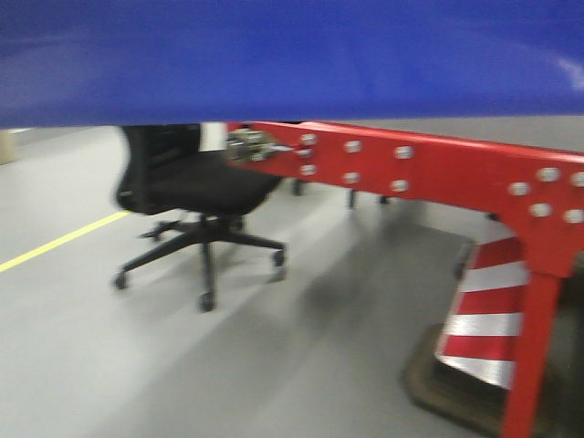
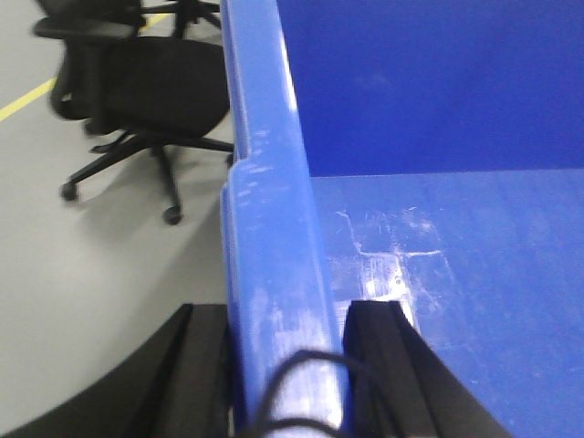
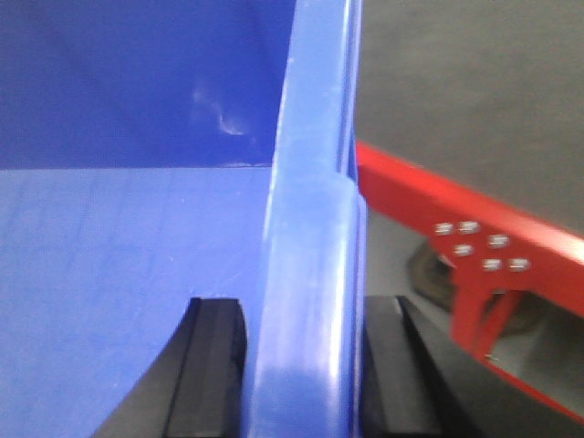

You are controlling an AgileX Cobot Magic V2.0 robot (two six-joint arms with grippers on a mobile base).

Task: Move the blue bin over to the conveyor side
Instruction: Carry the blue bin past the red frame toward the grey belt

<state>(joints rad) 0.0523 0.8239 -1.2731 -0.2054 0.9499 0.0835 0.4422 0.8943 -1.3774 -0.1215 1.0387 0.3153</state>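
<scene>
The blue bin [image 1: 292, 55] is glossy royal-blue plastic with a thick, rounded top rim. Its inside walls are smooth and its floor is scuffed with pale scratches. It fills the top of the front view, above the grey floor [image 1: 182, 365]. The left gripper [image 2: 287, 339] clamps the bin's left rim, one black finger inside and one outside. The right gripper [image 3: 301, 342] grips the right rim likewise. A red frame [image 1: 429, 169] lies just beyond the right wall, and a black office chair [image 1: 196, 196] stands to the left.

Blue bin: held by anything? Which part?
Yes, the blue bin is held: left gripper clamps its left rim, right gripper its right rim, a finger each side of the wall.
</scene>
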